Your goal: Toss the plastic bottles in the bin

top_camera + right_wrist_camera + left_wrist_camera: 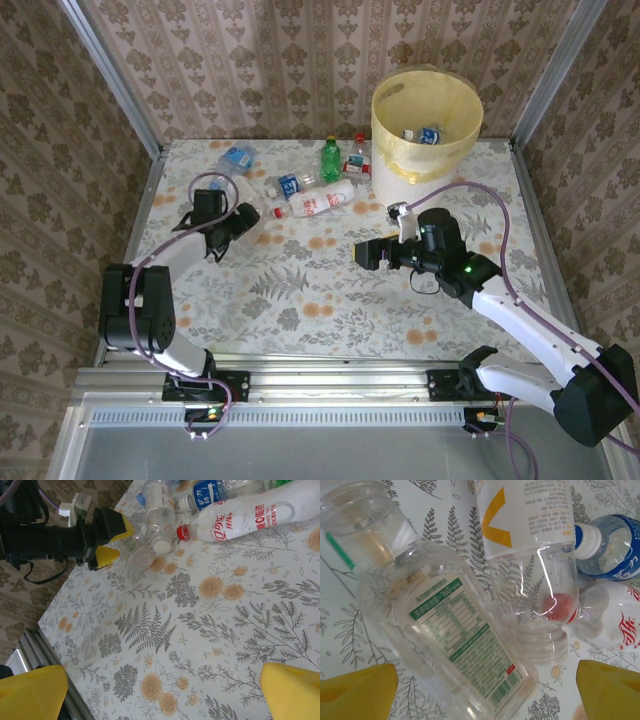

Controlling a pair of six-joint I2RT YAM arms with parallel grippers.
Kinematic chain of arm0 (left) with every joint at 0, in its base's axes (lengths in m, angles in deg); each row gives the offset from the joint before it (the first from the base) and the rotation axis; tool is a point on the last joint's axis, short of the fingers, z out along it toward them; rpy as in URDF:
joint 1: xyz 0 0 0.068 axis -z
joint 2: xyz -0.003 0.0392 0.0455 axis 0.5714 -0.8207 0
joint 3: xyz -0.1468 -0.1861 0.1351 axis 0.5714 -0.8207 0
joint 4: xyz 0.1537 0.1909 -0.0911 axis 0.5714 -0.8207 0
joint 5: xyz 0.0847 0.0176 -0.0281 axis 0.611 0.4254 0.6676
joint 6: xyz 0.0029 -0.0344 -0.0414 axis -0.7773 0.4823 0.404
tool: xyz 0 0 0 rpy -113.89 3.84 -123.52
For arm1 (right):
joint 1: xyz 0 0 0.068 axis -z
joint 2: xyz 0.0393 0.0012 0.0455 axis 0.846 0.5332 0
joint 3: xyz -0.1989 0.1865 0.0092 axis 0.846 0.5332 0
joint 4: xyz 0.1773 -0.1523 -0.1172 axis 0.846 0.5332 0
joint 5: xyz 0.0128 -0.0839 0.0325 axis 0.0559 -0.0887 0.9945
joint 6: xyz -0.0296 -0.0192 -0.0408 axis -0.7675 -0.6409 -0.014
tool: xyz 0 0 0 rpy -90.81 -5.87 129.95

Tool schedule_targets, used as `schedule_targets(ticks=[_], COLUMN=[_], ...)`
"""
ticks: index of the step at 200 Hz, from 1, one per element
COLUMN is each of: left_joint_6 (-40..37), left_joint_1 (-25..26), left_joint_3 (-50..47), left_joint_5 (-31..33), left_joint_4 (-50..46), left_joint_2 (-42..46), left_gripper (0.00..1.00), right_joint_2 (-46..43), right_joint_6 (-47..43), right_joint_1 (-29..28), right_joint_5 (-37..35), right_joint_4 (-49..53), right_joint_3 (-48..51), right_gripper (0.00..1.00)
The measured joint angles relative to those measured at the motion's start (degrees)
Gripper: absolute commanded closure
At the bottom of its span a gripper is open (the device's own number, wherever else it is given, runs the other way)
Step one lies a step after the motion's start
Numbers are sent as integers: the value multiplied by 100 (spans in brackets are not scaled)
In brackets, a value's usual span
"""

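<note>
Jaws wide, the left end effector (485, 695) straddles a green-labelled bottle (455, 630), seemingly to grasp it. The right end effector (165, 692) idles open.

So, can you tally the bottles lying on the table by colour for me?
Green bottle: 1
Blue-labelled bottles: 2
Red-capped bottles: 2
Orange-marked bottle: 1
Clear bottle with green print: 1
Total: 7
</note>
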Motion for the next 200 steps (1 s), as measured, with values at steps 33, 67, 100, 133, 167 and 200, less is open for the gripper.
schedule_targets(ticks=[33, 67, 100, 133, 167, 200], left_joint_6=[-2, -17, -109, -245, -387, -542], left_joint_1=[15, 20, 22, 52, 52, 52], left_joint_3=[153, 262, 273, 295, 105, -208], left_joint_5=[214, 341, 433, 463, 466, 455], left_joint_4=[-129, -249, -262, -232, -282, -404], left_joint_2=[-315, -542, -682, -660, -431, 144], left_gripper=[11, 15, 32, 45, 53, 57], right_joint_2=[-94, -98, -96, -79, -33, 11], right_joint_6=[-22, -44, -44, -44, -68, -107], right_joint_1=[0, 0, 0, 0, 0, 0], right_joint_5=[0, 0, 7, 7, 7, 7], right_joint_4=[-2, -2, -4, -4, -7, -7], right_joint_3=[28, 57, 114, 114, 114, 114], right_gripper=[0, 0, 0, 0, 0, 0])
